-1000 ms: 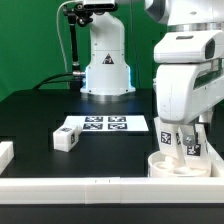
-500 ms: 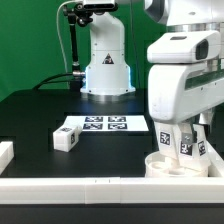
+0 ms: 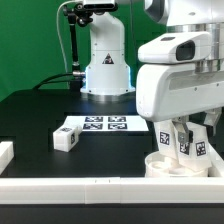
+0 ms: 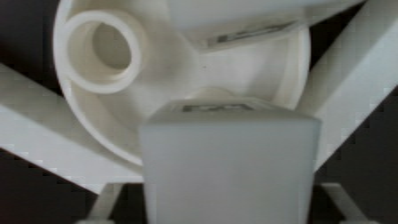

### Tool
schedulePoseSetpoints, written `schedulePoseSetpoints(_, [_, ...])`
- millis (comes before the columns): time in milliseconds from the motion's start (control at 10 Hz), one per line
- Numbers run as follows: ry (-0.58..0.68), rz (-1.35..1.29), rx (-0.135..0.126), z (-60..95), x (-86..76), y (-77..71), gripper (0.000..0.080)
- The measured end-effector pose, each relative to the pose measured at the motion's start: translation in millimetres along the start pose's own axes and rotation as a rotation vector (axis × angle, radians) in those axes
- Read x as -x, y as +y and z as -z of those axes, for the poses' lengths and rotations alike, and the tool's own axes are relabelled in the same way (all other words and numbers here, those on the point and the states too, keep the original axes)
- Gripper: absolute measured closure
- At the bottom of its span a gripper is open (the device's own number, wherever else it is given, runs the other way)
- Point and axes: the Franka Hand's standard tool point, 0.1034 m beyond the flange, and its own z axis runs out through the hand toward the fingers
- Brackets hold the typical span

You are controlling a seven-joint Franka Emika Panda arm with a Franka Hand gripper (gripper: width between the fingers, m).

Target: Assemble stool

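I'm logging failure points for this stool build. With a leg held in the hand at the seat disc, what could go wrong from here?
1. In the wrist view the leg gripped by the hand already stands in its own socket in the seat disc. Pressing down now could jam or tilt it.
2. The seat disc appears to lie loose on the table, so an off-centre push might slide or tip it.

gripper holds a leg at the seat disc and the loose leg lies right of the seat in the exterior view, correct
No: the exterior view shows the loose leg left of the seat disc. The gripper does hold a second leg at it.
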Motion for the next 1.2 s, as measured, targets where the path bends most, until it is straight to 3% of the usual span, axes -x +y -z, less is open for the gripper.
schedulePoseSetpoints(500, [0.000, -0.444, -0.003, -1.7, -1.1, -8.4, 0.0462])
schedulePoseSetpoints(1200, [-0.004, -1.089, -0.030, -1.2, -1.7, -8.4, 0.0461])
